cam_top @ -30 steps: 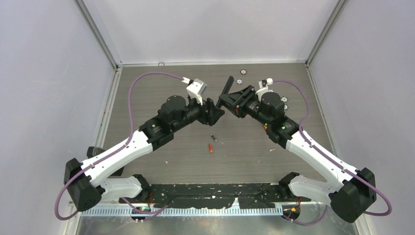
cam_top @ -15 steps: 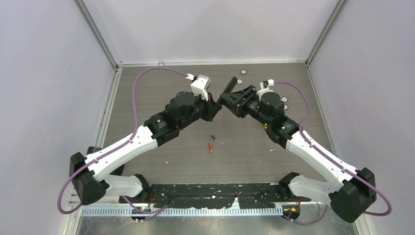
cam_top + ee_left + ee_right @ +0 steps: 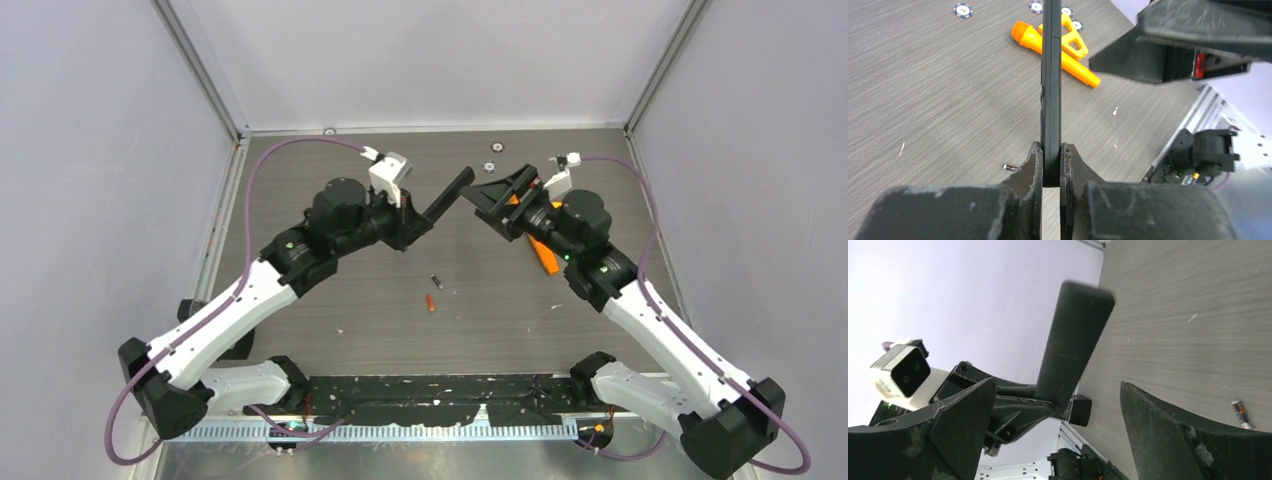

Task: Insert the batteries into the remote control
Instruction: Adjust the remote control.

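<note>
Grey wood-grain table (image 3: 300,300): work surface. Left gripper (image 3: 1050,152): fingers clenched on one end of remote control (image 3: 448,194), held edge-up, lifted clear of table. Right gripper (image 3: 497,193): fingers spread, empty, just beside remote's free end. Orange flashlight (image 3: 543,255): under right arm, unused. Two batteries, dark grey (image 3: 437,282) and red-orange (image 3: 430,303): loose on table, near each other. Step judged: presenting remote, none loaded; next move likely needs right fingers on its back.

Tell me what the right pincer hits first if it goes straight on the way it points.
The remote, most likely: held up by the left pincer, its free end stands dead ahead of the open right pincer. How far off it is stays unclear.
</note>
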